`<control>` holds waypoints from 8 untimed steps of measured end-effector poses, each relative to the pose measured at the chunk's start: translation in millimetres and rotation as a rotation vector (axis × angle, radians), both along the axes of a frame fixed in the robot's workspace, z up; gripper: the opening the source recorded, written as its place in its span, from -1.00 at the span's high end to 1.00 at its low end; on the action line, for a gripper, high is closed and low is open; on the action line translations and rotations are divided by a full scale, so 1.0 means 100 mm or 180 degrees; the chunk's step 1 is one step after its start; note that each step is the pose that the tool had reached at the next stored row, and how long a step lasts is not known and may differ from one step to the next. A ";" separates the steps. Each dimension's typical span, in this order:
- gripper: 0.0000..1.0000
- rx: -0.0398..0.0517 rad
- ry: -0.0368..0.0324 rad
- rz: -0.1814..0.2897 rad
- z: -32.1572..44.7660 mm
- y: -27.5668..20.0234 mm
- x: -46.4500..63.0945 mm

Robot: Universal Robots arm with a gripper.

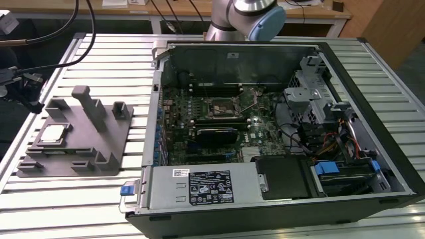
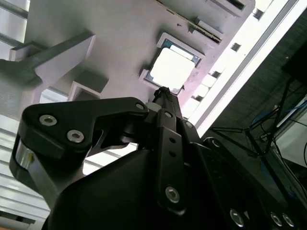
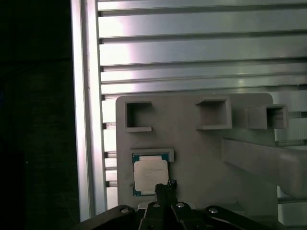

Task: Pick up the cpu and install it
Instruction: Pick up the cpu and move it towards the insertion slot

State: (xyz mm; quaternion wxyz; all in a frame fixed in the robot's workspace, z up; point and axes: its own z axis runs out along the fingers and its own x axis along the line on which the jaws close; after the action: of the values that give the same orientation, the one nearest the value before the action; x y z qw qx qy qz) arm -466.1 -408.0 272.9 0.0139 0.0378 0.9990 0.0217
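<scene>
The cpu point(image 1: 53, 133) is a small square chip with a silvery top. It lies flat in a recess of the grey fixture tray point(image 1: 99, 144), at the exterior view's left. Both wrist views show the cpu point(image 3: 150, 174) point(image 2: 173, 67) just beyond the narrow dark tip of my gripper point(image 3: 165, 187) point(image 2: 163, 93). The tip hangs above the chip's near edge, its fingers drawn together with nothing between them. In the exterior view my gripper point(image 1: 32, 102) is a dark shape at the left edge, beside the tray.
An open computer case point(image 1: 371, 164) lies at the centre and right, with the motherboard's processor socket point(image 1: 221, 107) in its middle. Grey posts point(image 1: 89, 107) rise from the tray near the chip. Cables hang at the far left. The ribbed metal table point(image 1: 113, 59) lies underneath.
</scene>
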 end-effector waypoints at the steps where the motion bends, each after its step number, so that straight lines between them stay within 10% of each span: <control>1: 0.79 0.0000 0.0000 0.0000 -0.014 -0.004 0.00; 8: 0.79 0.0004 -0.0007 0.0000 -0.114 -0.088 -0.02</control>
State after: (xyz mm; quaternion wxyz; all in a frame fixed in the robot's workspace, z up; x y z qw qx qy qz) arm -468.1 -416.7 261.4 0.0149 0.0378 0.9989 0.0225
